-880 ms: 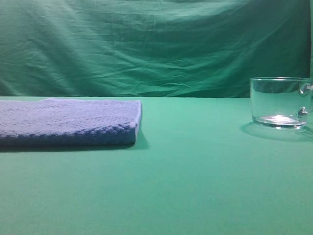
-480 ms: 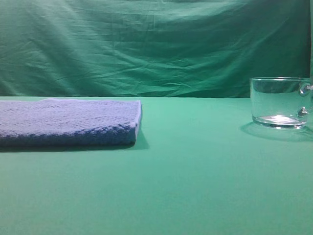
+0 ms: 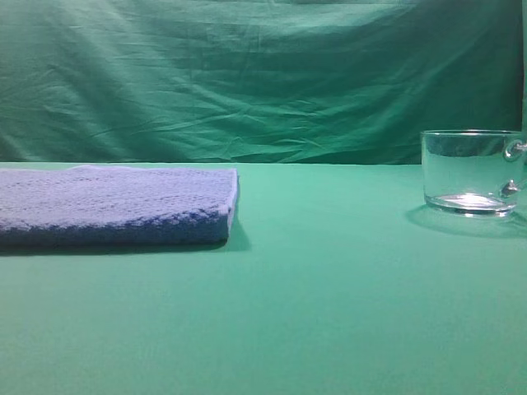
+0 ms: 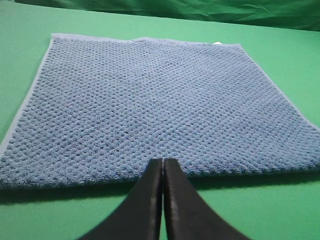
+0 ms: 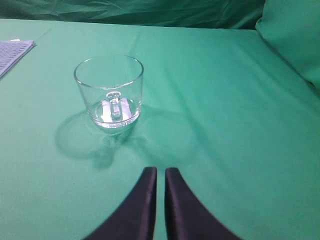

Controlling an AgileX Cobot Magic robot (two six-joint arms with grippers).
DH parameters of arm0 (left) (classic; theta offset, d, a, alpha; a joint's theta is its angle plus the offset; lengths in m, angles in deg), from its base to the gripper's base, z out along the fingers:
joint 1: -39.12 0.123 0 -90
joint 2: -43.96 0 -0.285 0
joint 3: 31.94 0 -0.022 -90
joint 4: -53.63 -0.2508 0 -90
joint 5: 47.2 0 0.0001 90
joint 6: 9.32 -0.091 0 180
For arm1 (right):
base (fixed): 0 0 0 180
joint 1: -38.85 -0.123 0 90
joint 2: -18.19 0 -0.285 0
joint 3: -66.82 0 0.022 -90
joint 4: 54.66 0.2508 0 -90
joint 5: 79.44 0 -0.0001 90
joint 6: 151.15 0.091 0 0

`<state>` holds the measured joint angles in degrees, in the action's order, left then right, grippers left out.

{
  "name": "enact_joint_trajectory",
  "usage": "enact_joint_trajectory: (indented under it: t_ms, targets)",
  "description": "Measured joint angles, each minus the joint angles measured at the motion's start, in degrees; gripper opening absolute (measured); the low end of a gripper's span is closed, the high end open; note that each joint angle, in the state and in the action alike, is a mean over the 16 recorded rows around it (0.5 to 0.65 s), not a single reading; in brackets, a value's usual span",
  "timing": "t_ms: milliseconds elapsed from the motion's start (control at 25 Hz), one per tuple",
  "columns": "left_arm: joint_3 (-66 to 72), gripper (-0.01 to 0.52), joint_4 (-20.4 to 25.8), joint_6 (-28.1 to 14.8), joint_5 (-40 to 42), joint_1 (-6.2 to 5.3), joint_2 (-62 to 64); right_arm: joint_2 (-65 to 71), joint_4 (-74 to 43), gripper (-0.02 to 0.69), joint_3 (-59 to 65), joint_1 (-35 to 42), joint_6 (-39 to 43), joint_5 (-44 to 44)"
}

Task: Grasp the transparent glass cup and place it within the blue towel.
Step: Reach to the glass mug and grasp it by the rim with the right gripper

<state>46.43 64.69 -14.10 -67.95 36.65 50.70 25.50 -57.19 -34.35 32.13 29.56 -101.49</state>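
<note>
On your green desk (image 5: 240,100), the clear, straight-sided transparent glass cup (image 5: 109,92) stands upright ahead of your closed, empty right claw (image 5: 160,172), handle facing it.

No text, label, brand, number or sign can be read in any of the views.
</note>
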Motion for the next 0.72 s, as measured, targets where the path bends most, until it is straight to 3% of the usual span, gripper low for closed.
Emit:
enact_joint_trajectory:
  t_ms: [480, 720]
  targets:
    - [0.00, 0.000, 0.00, 0.00, 0.00, 0.00, 0.00, 0.41, 1.23, 0.047, -1.17, 0.00, 0.02, 14.52]
    - [0.00, 0.000, 0.00, 0.00, 0.00, 0.00, 0.00, 5.64, 1.75, 0.047, -6.39, 0.00, 0.65, 15.98]
